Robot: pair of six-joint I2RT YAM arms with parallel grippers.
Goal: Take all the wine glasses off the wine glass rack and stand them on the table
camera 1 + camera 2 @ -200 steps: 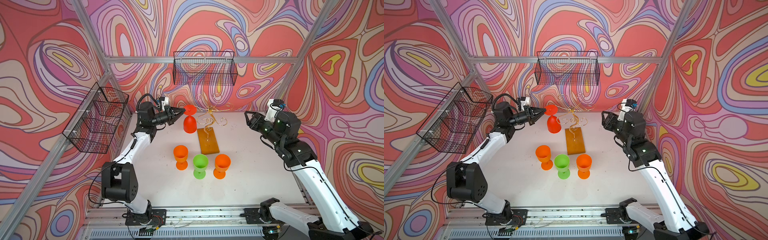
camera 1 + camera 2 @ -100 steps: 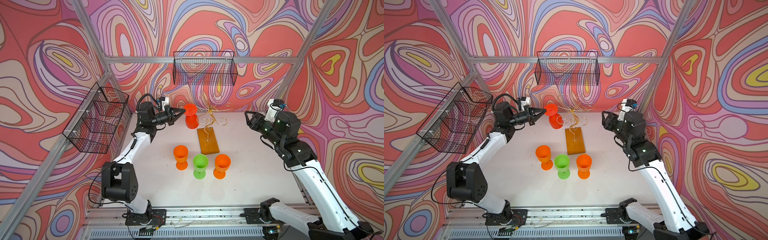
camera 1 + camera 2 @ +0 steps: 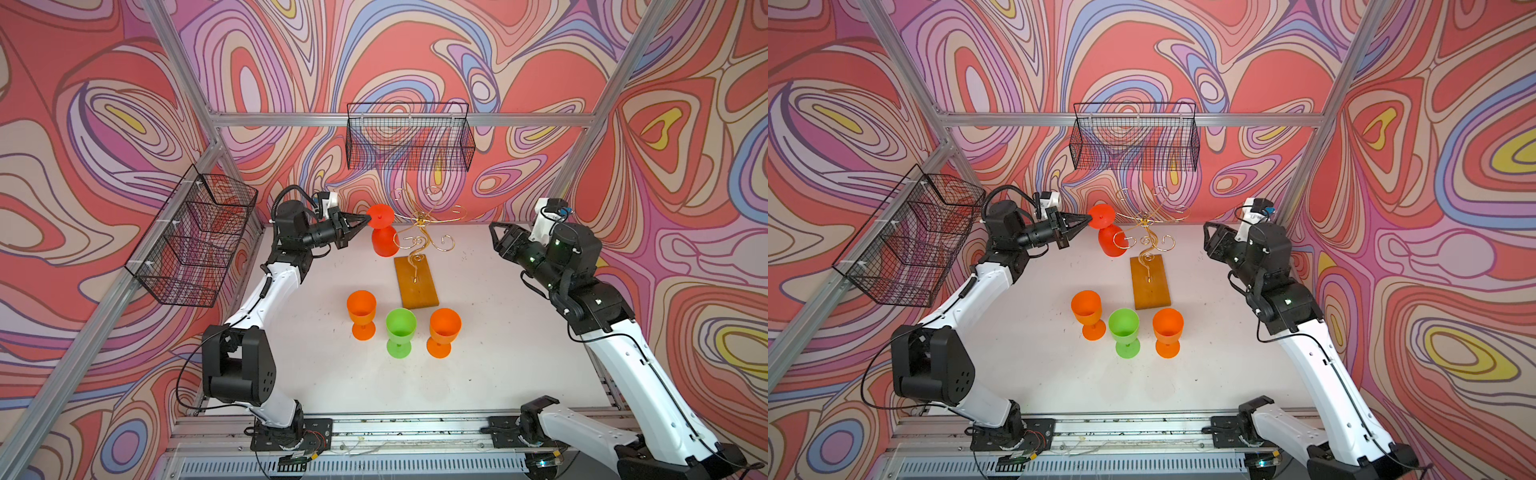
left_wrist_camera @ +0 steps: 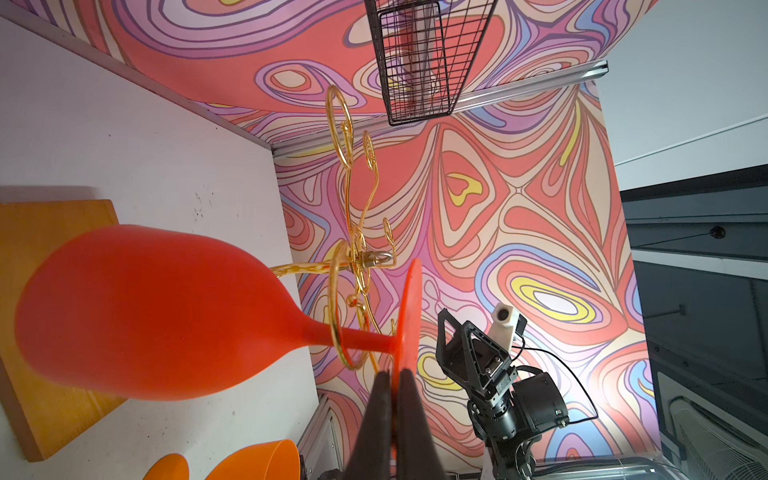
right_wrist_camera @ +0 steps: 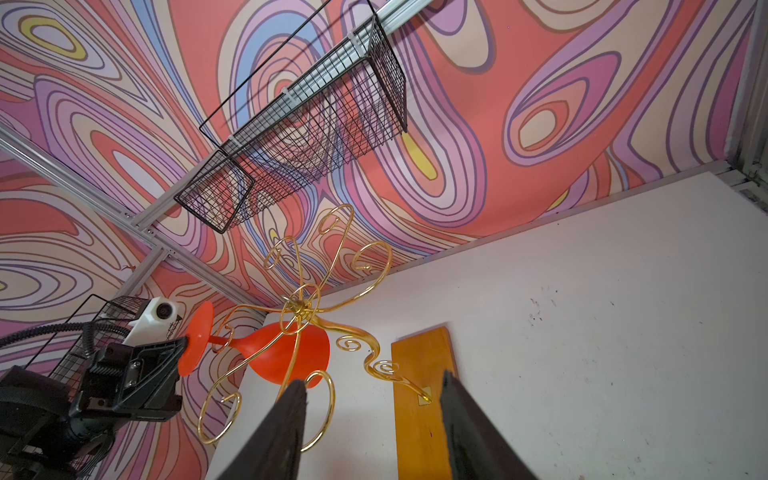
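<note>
Left wrist view | left hand (image 4: 392,376) clenched on foot rim of red wine glass (image 4: 158,311) | glass upside down, stem through a gold hook of wine glass rack (image 4: 357,257) | right hand (image 4: 457,318) beyond, jaws apart, empty

- White tabletop (image 3: 519,332), faintly scuffed.
- The wine glass rack (image 3: 417,286) rests on its wooden base near the middle, toward the far edge.
- An orange goblet (image 3: 362,309), a green goblet (image 3: 400,330) and a second orange goblet (image 3: 444,330) stand upright in a row, just in front of the base.

A green cup (image 3: 400,326) stands between two orange cups (image 3: 361,306).
</note>
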